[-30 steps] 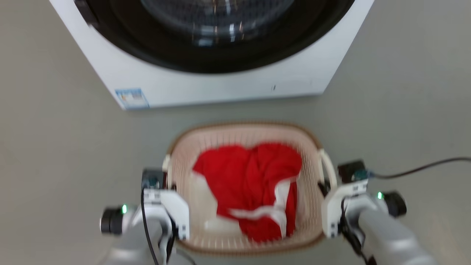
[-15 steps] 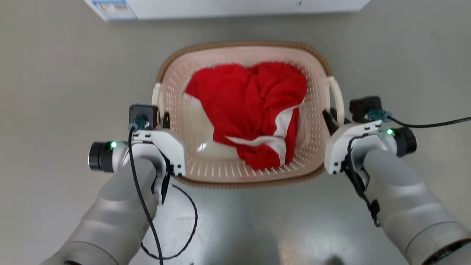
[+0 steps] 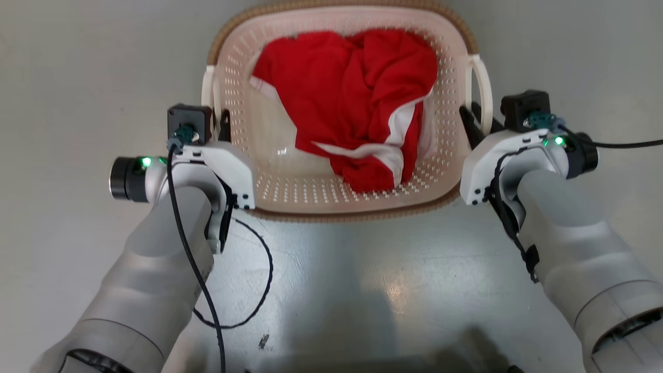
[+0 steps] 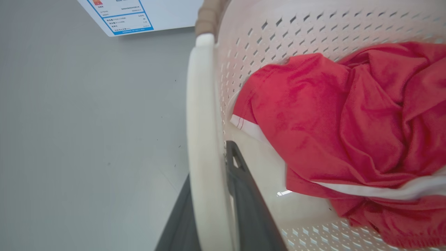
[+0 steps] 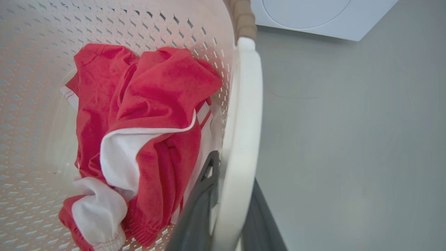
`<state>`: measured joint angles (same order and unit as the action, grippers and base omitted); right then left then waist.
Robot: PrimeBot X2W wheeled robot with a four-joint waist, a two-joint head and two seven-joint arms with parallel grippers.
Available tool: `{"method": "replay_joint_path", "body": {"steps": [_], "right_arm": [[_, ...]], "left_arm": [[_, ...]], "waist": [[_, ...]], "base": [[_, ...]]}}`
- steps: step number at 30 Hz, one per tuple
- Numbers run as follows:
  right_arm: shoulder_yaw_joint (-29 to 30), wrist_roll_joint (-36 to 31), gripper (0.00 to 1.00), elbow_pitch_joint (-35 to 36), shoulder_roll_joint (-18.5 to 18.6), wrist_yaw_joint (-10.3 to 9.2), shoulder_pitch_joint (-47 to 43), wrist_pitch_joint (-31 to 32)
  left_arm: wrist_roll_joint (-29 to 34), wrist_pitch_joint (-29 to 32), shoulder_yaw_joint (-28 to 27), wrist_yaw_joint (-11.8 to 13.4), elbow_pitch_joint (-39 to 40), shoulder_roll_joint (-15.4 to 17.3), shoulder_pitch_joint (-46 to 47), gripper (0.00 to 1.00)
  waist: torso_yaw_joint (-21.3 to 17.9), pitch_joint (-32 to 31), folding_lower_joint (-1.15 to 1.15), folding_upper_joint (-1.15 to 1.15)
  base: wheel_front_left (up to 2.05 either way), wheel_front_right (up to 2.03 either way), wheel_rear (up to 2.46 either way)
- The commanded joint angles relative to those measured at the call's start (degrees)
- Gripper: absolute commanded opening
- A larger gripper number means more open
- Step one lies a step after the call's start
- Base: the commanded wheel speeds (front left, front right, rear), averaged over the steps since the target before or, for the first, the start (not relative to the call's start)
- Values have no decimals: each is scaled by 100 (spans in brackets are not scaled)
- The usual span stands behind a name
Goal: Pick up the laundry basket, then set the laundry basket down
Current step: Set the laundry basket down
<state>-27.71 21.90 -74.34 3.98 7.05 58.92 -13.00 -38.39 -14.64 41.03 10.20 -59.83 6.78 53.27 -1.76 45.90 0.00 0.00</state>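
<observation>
Basket between arms, over floor; can't tell if lifted. Left claw, right claw each clenched on white side handle. Looks stiff, light, red cloth inside. Grip handles, keep level.

Laundry basket is located ahead, betw. both arms, w/ floor around it. Garment is heaped in basket, centre to R. L gripper is set astride L handle, R gripper astride R handle. Washing machine is seen beyond far end.
</observation>
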Motion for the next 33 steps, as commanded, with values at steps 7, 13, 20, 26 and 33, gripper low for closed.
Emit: {"method": "replay_joint_path", "body": {"steps": [7, 13, 20, 26, 33], "right_arm": [[307, -454, 0, 41, -111, 44, 73, -154], [621, -737, 0, 40, -111, 44, 122, -179], [902, -999, 0, 39, -111, 44, 108, -191], [1113, -1189, 0, 39, -111, 44, 110, -197], [1352, -1416, 0, 39, -111, 44, 110, -198]], "left_arm": [[536, -36, -494, -115, 211, 94, 239, 0], [856, -36, -818, -179, 254, 42, 317, 0], [1129, -36, -1076, -245, 229, -24, 288, 0], [1359, -36, -1267, -325, 152, -79, 280, 0], [1551, -36, -1479, -376, 108, -160, 282, 4]], "waist": [[26, 415, 0, 0], [41, 595, 0, 0], [50, 651, 0, 0], [51, 688, 0, 0], [59, 717, 0, 0]], "base": [[0, 0, 0], [0, 0, 0], [0, 0, 0], [0, 0, 0], [0, 0, 0]]}}
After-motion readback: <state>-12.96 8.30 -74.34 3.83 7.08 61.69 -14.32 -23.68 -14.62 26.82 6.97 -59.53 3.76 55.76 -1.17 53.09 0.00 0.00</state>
